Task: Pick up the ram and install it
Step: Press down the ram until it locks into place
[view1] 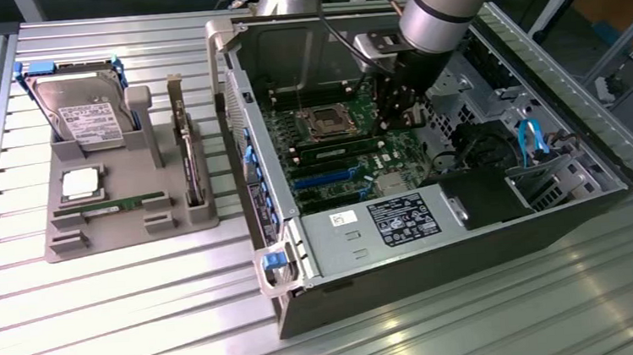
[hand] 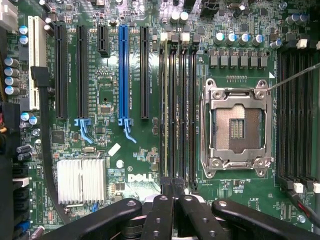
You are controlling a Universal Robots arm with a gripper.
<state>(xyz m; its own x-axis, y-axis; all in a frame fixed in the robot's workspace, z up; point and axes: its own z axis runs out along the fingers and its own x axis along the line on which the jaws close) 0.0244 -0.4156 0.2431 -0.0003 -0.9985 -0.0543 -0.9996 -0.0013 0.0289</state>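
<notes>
You see the ram (hand: 166, 110) standing on its edge in one of the dark memory slots of the motherboard (hand: 150, 160), just beside the open processor socket (hand: 236, 129). In the exterior view it shows as a thin green strip (view1: 337, 151) inside the computer case (view1: 235, 82). The gripper (hand: 172, 192) hangs over the near end of this row of slots with its fingers pressed together and nothing between them. I cannot tell if the tips touch the top edge of the stick, or if the slot latches are locked. Another green stick (view1: 99, 210) lies in the gray tray (view1: 129, 235) outside the case, well apart from the arm. I judge that the ram is light, stiff and very thin, but also fragile, because the chips and the contact edge do not tolerate a squeeze or a bend. You should take it by the two flat faces near the upper edge, or push only on the bare top edge, straight down. The surface around it is crowded, with neighbour memory slots close on one side, small capacitors near, and the socket uncovered. A dark cable (hand: 42, 150) crosses the board farther away. The room is narrow, since the case walls stand close around the arm and leave little space for side moves.
</notes>
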